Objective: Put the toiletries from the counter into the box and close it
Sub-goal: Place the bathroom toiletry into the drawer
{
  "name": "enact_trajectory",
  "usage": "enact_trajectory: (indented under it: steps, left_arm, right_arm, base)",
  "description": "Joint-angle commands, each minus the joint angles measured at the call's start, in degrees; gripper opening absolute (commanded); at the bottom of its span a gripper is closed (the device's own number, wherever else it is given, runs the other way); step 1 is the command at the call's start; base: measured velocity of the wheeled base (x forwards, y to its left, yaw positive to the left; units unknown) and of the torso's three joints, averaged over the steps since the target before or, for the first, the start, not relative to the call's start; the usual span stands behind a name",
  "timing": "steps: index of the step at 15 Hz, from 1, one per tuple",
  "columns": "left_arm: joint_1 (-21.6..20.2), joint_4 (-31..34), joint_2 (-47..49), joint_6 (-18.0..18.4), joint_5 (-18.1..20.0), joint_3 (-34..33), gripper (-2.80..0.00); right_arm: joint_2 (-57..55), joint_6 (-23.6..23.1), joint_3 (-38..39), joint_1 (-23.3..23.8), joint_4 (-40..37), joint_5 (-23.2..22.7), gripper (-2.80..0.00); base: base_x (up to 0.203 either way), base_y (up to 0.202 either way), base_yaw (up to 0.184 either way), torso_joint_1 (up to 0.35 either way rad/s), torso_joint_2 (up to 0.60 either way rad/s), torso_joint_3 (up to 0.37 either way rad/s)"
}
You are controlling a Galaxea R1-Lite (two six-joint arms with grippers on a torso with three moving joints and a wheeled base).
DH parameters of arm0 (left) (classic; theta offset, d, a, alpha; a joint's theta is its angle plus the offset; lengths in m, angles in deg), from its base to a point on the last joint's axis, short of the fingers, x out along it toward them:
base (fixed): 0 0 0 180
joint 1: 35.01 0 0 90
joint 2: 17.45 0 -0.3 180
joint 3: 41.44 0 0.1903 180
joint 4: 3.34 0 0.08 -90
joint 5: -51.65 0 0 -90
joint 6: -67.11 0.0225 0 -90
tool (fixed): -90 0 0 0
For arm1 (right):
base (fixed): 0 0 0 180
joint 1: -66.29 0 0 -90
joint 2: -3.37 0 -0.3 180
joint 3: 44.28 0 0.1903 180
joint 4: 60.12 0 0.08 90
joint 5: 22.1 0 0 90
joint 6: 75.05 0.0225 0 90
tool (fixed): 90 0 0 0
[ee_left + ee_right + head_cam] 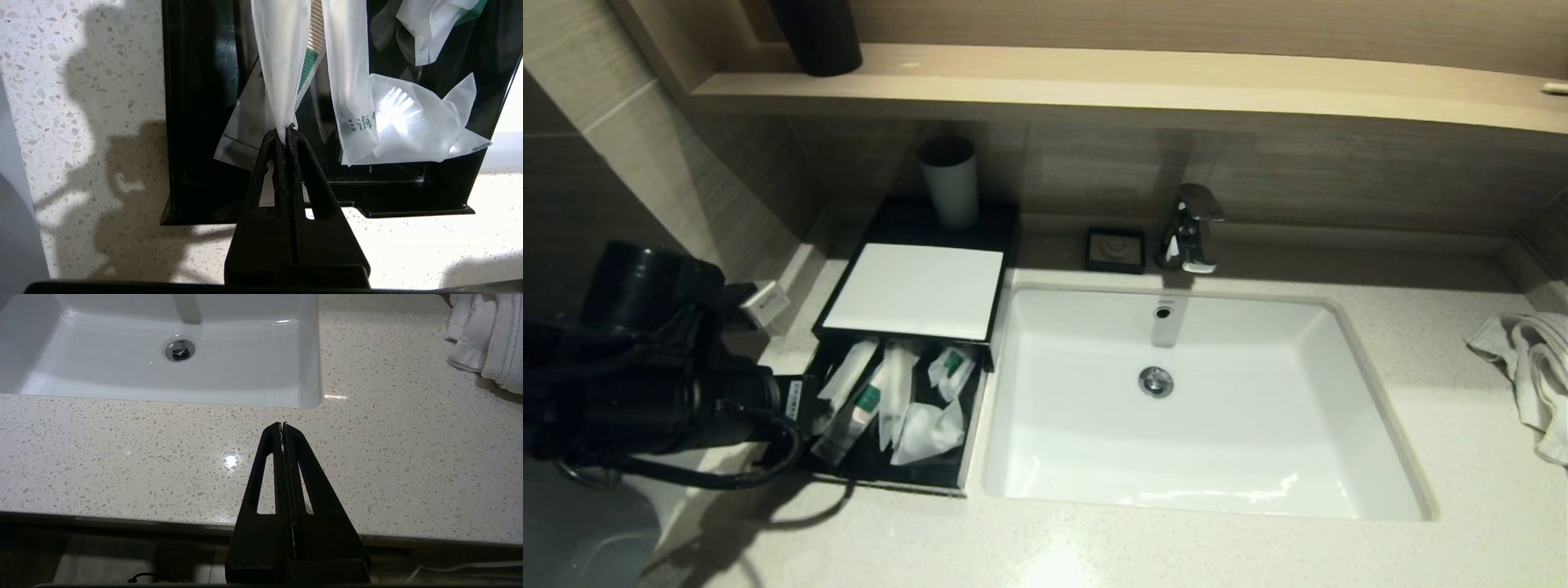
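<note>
Four toiletries (894, 400) are lying in the open drawer of the box (920, 287) on the counter (1176, 547), left of the sink (1086, 482). We are lowering the last slim packet (282, 81), pinched at its tip by the closed left gripper (287, 131); it appears to be clear of the front wall, so we can release it. The right gripper (282, 426) is hanging shut over bare counter.

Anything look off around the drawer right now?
Yes. The box's drawer is open, and the toiletries lie in it crisscrossed. The shut left hand sits at the tip of one slim packet, pinching it. The towel is bunched by the sink.
</note>
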Motion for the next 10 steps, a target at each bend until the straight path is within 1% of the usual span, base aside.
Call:
enact_trajectory:
  steps: [1,5,10]
  left_arm:
    - [0.21,-0.65,1.82,-0.05,0.06,0.38,-2.80]
    - [0.56,-0.82,2.72,-0.05,0.06,1.29,-2.80]
    - [0.56,-2.68,4.22,0.03,-0.03,1.28,-2.80]
  right_arm:
    - [0.00,0.00,0.00,0.00,0.01,-0.04,-2.80]
    - [0.00,-0.06,0.00,0.00,0.01,-0.04,-2.80]
    - [0.00,0.00,0.00,0.00,0.06,-0.04,-2.80]
  base:
    - [0.000,0.000,0.000,0.000,0.00,0.000]
    - [0.000,0.000,0.000,0.000,0.00,0.000]
    - [0.000,0.000,0.000,0.000,0.00,0.000]
